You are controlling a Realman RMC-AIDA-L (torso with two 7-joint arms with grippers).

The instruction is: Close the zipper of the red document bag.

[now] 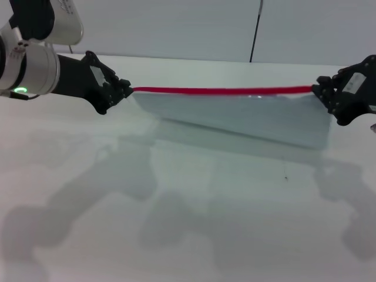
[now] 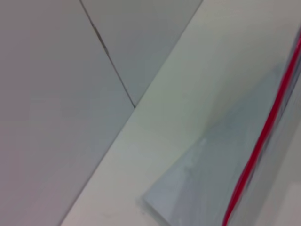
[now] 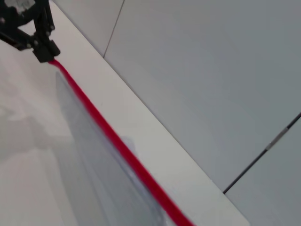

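Note:
The red document bag is a pale translucent pouch held up off the white table, stretched between both arms. Its zipper is a thin red strip running taut along the top edge. My left gripper is shut on the left end of that red edge. My right gripper is shut on the right end. The right wrist view shows the zipper leading away to the left gripper, with the bag hanging below. The left wrist view shows the zipper and bag. I cannot make out the slider.
The white table spreads below the bag, with arm shadows on it. A grey wall with a dark vertical seam stands behind the table's far edge.

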